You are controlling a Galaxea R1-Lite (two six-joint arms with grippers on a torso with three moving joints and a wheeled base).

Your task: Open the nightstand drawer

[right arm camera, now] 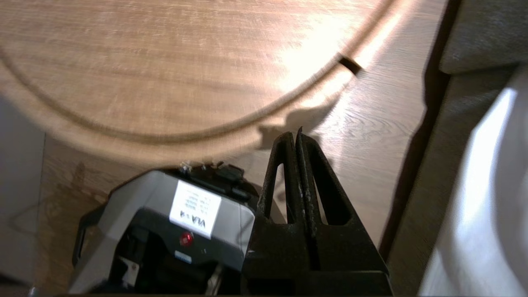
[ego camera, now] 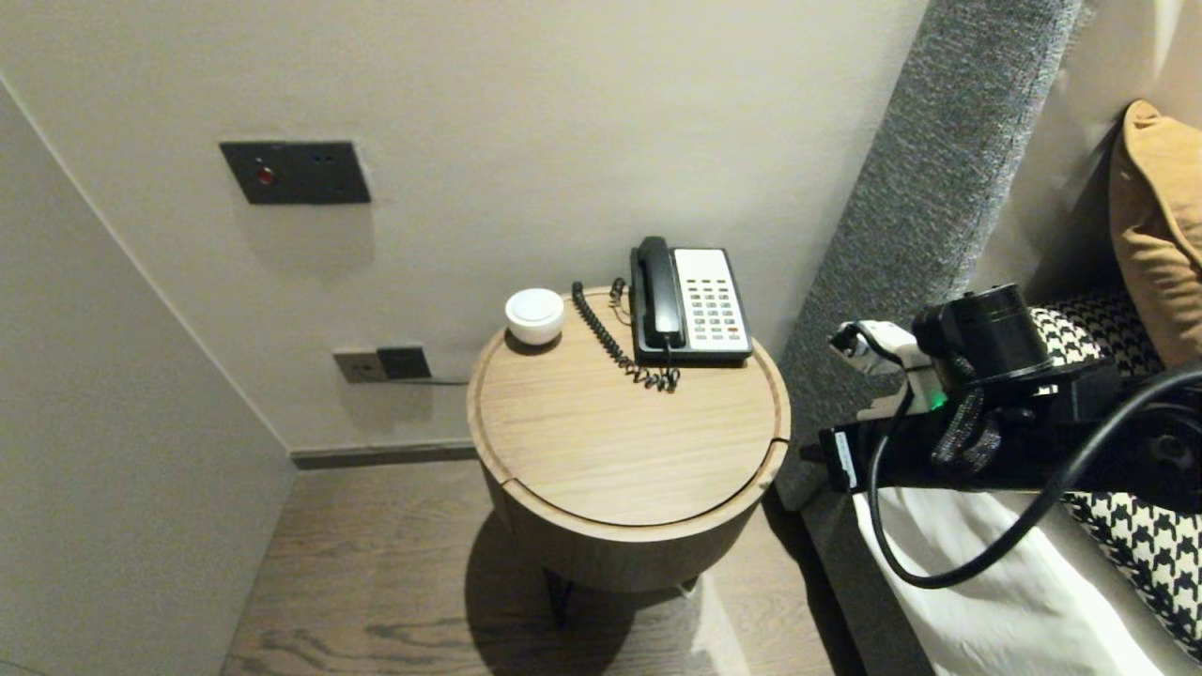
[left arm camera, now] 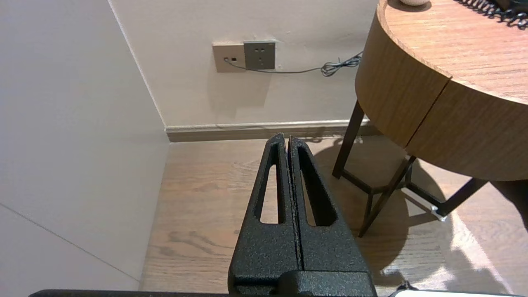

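A round wooden side table (ego camera: 620,441) stands against the wall. On its far side lie a black-and-white desk phone (ego camera: 709,305) with a coiled cord (ego camera: 615,343) and a small white round pot (ego camera: 534,315). My right arm (ego camera: 986,451) reaches in from the right over the bed's edge, beside the table's right rim. My right gripper (right arm camera: 298,134) is shut and empty, hanging over the floor between the table (right arm camera: 165,62) and the bed. My left gripper (left arm camera: 286,136) is also shut and empty, high over the floor to the left of the table (left arm camera: 412,82).
A grey headboard (ego camera: 939,169), a white sheet (ego camera: 1014,601), a houndstooth cushion (ego camera: 1146,545) and a tan pillow (ego camera: 1160,225) fill the right side. On the wall are a switch panel (ego camera: 295,172) and a socket (ego camera: 382,363). My own base (right arm camera: 156,214) sits below the right gripper.
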